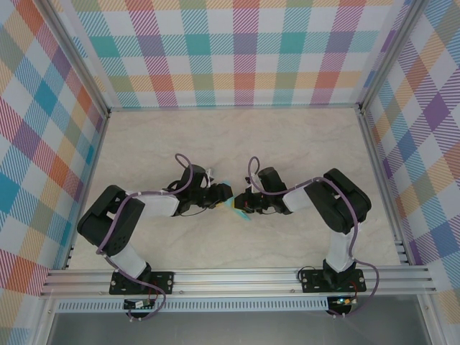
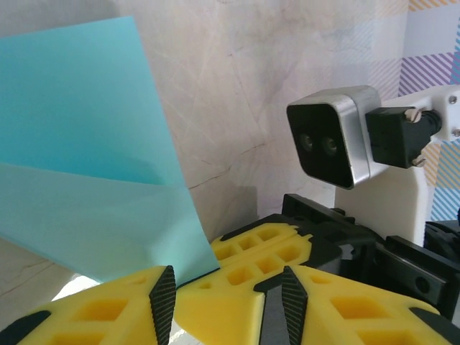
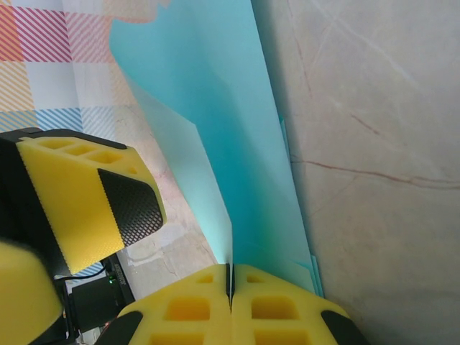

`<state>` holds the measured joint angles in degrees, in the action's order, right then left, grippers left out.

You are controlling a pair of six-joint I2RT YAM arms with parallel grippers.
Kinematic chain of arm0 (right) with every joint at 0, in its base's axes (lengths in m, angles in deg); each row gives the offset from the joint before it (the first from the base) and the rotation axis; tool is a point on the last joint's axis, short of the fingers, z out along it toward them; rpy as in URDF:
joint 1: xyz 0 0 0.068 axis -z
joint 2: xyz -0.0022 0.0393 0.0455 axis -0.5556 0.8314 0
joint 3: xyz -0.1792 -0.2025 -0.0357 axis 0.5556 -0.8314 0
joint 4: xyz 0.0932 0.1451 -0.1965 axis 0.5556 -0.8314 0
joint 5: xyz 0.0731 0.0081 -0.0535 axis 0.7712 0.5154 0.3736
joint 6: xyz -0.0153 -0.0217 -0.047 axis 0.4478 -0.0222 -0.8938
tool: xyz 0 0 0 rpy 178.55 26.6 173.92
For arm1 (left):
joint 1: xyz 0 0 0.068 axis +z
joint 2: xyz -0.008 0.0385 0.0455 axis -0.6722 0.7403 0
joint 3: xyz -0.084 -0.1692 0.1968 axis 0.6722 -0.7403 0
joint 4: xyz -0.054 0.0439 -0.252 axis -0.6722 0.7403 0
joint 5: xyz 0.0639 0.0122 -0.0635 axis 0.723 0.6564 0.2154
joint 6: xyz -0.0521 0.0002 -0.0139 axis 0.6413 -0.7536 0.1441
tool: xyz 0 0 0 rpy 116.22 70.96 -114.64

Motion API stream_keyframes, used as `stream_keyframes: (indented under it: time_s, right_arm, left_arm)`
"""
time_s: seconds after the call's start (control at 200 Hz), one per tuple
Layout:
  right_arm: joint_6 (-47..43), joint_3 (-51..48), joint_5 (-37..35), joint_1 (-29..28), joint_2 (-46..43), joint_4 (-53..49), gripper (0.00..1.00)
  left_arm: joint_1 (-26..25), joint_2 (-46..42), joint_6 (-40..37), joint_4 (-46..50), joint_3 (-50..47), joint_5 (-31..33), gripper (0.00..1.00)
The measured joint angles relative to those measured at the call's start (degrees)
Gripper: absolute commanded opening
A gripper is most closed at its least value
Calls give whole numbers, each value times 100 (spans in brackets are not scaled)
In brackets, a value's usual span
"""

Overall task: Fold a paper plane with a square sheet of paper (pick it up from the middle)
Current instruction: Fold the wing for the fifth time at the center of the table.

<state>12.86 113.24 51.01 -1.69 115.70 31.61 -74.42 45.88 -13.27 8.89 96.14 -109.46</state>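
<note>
R gripper was pinched shut on the folded sheet; L gripper gaped beside it.
From the R tips the sheet ran out leftward toward the L arm, mid-table, nearer the near edge, btwn both wrists. L jaws stood apart w/ one pad just beside the sheet's face, not touching. L sat closest to the free end, so I judged the next pinch was L's.

We are seeing bright, even light across the bench; soft shadows are falling toward its near edge; focus is looking crisp.
</note>
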Motion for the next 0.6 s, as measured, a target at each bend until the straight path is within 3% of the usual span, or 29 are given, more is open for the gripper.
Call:
stream_keyframes:
  time_s: [0.6]
  right_arm:
    - [87, 0, 61, 20, 31, 57, 0]
  left_arm:
    - [-4, 109, -101, 133, 33, 61, 40]
